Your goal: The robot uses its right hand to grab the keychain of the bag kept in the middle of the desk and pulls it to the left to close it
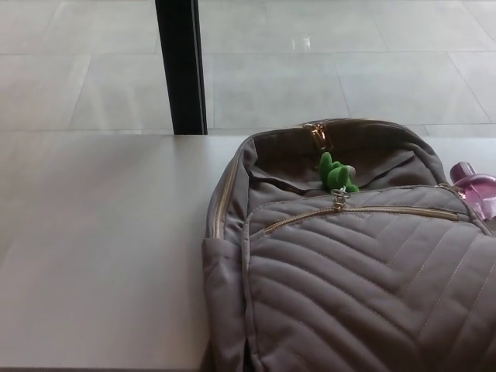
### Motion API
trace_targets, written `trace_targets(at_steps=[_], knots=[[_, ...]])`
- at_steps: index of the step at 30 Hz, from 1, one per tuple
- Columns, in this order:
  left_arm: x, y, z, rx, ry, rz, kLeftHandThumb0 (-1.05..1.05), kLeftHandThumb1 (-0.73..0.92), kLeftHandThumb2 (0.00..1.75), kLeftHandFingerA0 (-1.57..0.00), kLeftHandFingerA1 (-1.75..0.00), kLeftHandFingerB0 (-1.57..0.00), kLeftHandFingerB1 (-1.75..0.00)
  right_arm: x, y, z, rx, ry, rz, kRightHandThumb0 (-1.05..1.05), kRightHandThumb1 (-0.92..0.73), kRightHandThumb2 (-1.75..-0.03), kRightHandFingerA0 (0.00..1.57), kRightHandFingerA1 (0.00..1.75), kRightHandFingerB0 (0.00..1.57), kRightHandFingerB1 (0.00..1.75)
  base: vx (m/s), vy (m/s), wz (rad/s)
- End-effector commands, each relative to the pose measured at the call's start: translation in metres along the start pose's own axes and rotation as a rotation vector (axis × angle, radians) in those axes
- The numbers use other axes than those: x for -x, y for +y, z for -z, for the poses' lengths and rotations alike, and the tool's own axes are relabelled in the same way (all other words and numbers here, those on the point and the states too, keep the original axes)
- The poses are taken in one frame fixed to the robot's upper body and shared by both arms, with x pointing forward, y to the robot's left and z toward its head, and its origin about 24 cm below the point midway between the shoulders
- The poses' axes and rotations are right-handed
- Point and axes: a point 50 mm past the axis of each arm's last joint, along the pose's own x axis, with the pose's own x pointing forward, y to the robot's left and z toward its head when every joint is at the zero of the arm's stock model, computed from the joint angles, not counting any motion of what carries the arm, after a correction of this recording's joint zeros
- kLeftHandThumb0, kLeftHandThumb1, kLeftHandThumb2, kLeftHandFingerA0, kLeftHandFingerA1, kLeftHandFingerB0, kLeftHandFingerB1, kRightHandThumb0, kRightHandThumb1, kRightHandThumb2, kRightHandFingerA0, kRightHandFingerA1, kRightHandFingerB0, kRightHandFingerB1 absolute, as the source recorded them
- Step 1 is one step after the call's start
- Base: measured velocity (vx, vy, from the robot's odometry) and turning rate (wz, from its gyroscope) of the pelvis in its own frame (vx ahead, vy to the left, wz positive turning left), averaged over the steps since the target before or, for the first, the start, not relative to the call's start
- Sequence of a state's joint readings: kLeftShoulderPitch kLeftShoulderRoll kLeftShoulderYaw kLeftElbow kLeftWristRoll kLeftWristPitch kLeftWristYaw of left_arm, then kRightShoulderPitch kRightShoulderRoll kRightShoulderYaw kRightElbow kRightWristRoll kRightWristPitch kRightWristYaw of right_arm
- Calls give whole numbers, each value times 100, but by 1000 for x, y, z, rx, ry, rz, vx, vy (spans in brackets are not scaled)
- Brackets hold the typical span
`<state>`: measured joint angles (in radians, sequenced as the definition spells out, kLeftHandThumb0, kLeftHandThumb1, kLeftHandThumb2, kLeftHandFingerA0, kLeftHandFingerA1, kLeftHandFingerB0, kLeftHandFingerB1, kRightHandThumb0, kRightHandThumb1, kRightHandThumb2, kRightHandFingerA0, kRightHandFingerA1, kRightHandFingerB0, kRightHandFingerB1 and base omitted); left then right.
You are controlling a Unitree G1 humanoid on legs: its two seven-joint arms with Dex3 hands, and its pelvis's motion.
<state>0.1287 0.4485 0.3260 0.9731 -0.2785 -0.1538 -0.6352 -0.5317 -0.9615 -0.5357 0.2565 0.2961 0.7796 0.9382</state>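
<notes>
A grey-brown quilted backpack (364, 263) lies on the white desk (101, 232), filling the right half of the head view. A green keychain charm (335, 173) hangs from a metal ring at the zipper pull (339, 201) of the front pocket. The pocket's gold zipper (387, 211) runs rightward from that pull. A second gold pull (318, 133) sits at the top of the main opening. Neither of my hands shows in the picture.
A pink bottle (474, 186) pokes out at the backpack's right side. A black post (181, 66) stands behind the desk's far edge, with pale tiled floor (325, 62) beyond. Bare desk surface stretches to the left of the bag.
</notes>
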Motion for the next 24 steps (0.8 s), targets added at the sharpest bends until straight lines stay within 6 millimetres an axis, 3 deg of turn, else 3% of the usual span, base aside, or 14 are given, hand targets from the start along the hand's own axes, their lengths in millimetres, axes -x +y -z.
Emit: trace_targets(at_steps=[1, 5, 6, 7, 9, 10, 12, 14, 15, 17, 18, 19, 21, 24], knots=[[1, 5, -5, -20, 11, -8, -105, 92, 89, -78, -106, -62, -105, 141, -74, 119, -301, -13, 605, -93, -77, -113, 23, 54, 4, 30, 0, 0, 0], [2, 5, -3, 1, 15, -9, -105, 92, 90, -77, -108, -60, -106, 169, -72, 157, -428, -15, 787, -83, -72, -110, 23, 56, 7, 41, 0, 0, 0], [2, 5, -1, 14, 16, -12, -105, 91, 90, -76, -108, -59, -107, 174, -71, 164, -445, -22, 805, -84, -92, -68, 29, 50, 12, 32, 0, 0, 0], [2, 6, 1, 34, 20, -15, -105, 91, 89, -75, -109, -57, -108, 182, -68, 180, -497, -24, 852, -88, -73, -111, 25, 58, 4, 39, 0, 0, 0], [4, 6, 4, 55, 24, -19, -105, 90, 89, -74, -110, -55, -110, 189, -64, 198, -533, -7, 905, -86, -71, -109, 23, 58, 5, 41, 0, 0, 0], [4, 7, 5, 65, 27, -23, -105, 67, 133, -72, -115, -55, -113, 190, -61, 204, -543, -6, 924, -86, -68, -107, 22, 58, 8, 42, 0, 0, 0], [5, 7, 5, 68, 27, -23, -105, 92, 91, -71, -115, -50, -116, 192, -59, 212, -558, -8, 947, -89, -88, -67, 21, 56, 8, 37, 0, 0, 0], [4, 5, 5, 76, 25, -25, -105, 92, 91, -71, -115, -51, -116, 192, -53, 225, -583, -13, 984, -85, -69, -107, 13, 58, 4, 42, 0, 0, 0], [4, 6, 7, 85, 26, -32, -105, 92, 92, -72, -115, -51, -117, 190, -47, 236, -621, -23, 1026, -85, -88, -67, 18, 57, 7, 38, 0, 0, 0], [6, 5, 13, 95, 35, -32, -105, 92, 90, -71, -115, -50, -117, 191, -43, 244, -651, -24, 1071, -84, -85, -66, 22, 58, 10, 41, 0, 0, 0], [7, 6, 14, 105, 38, -33, -105, 91, 90, -73, -116, -52, -117, 190, -39, 251, -668, -16, 1090, -84, -67, -104, 20, 60, 5, 44, 0, 0, 0], [10, 8, 17, 136, 49, -48, -105, 70, 133, -75, -117, -53, -115, 185, -28, 270, -718, 41, 1139, -75, -63, -100, 30, 63, 4, 40, 0, 0, 0], [12, 10, 19, 139, 56, -58, -105, 92, 95, -74, -119, -46, -119, 186, -19, 282, -731, 82, 1154, -74, -63, -100, 32, 67, 0, 27, 0, 0, 0], [16, 12, 23, 124, 75, -74, -105, 92, 99, -72, -122, -44, -124, 186, -3, 297, -729, 153, 1151, -70, -76, -69, 25, 67, 0, 19, 0, 0, 0]])
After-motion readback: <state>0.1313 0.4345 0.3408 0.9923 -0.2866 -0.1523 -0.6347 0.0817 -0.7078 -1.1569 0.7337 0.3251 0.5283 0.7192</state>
